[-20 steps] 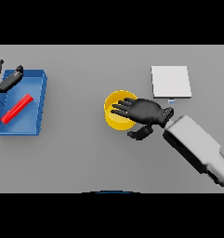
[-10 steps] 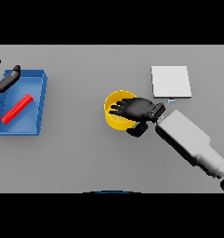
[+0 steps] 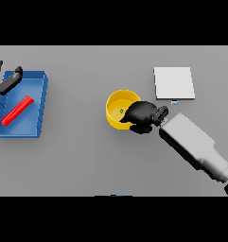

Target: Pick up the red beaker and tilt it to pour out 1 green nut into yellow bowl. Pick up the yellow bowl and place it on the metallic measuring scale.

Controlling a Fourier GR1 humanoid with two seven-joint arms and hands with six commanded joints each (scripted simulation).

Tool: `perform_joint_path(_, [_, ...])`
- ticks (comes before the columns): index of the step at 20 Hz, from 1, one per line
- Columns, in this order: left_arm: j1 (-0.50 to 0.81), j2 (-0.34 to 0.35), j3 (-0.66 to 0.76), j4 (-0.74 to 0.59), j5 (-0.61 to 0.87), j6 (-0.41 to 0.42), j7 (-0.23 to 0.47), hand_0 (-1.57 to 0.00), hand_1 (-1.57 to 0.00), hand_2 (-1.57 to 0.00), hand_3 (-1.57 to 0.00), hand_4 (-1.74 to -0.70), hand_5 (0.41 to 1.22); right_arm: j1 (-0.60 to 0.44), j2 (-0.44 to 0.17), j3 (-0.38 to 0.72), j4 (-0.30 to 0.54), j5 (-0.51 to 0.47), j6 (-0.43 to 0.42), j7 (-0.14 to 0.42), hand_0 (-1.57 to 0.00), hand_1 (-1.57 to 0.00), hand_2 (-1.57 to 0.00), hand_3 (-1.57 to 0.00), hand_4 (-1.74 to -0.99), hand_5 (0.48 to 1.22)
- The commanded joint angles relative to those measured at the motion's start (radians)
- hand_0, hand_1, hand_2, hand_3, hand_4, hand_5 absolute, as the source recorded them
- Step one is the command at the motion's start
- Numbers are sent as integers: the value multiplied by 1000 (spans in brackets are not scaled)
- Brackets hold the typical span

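At table centre, the yellow bowl (image 3: 119, 109) serves as landmark; all places below are relative to it. Right hand (image 3: 143, 116) sits on the bowl's right rim, fingers curled over and round the wall, so it reads as gripping the bowl. One small green nut (image 3: 121, 111) lies inside, near the bowl's middle.

Metallic measuring scale (image 3: 174, 83): pale square plate up and to the right of the bowl, near but apart from it. Blue tray (image 3: 39, 108): well to the left of the bowl, holding the red beaker (image 3: 17, 110), which lies on its side, slanted. Left hand (image 3: 6, 81) hovers at the tray's far left corner, fingers fairly straight, holding nothing; idle.

Judgement: pour step looks done; step in hand is lifting the bowl for transfer to the scale.

Notes for doing it well:
- A one-sided rim grip invites tipping. Confirm the pinch is firm before lifting.
- Lift straight up and keep the bowl level so the nut stays in.
- Travel up-right, clear of the scale's edge, and centre the bowl over the plate.
- Lower until the base sits flat, then release without dragging the rim.
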Motion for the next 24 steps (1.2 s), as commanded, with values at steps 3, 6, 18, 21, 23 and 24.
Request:
perform_joint_path(3, [-12, 6, 0, 3, -3, 0, 17, 1, 1, 1, 1, -725, 698, -24, -3, 9, 22, -1, -8, -30, -1356, -1341, -1192, -1041, -1660, 1163])
perform_joint_path(6, [-14, 6, -6, 6, -7, -10, 16, 1, 1, 1, 1, -719, 697, -19, -1, 7, 11, 0, -30, -19, -1461, -1453, -1264, -1218, -1699, 1191])
perform_joint_path(18, [-3, 4, -10, 12, -11, -10, 15, 1, 1, 1, 1, -722, 688, -16, -85, -115, -152, -96, 65, 43, -1563, -1563, -1432, -1208, -1738, 1219])
perform_joint_path(21, [-1, 8, -15, -7, -14, -8, 16, 1, 1, 1, 1, -714, 686, -16, -106, -145, -168, -85, 46, 92, -1567, -1567, -1478, -1170, -1740, 1220])
perform_joint_path(23, [-10, 12, -8, -6, -5, -12, 31, 1, 1, 1, 1, -718, 686, -9, -113, -155, -200, -93, 61, 106, -1559, -1568, -1512, -1163, -1740, 1220])
perform_joint_path(24, [-3, 18, -12, -28, -8, -5, 31, 1, 1, 1, 1, -720, 688, 0, -126, -161, -203, -90, 53, 95, -1561, -1569, -1524, -1161, -1740, 1220])
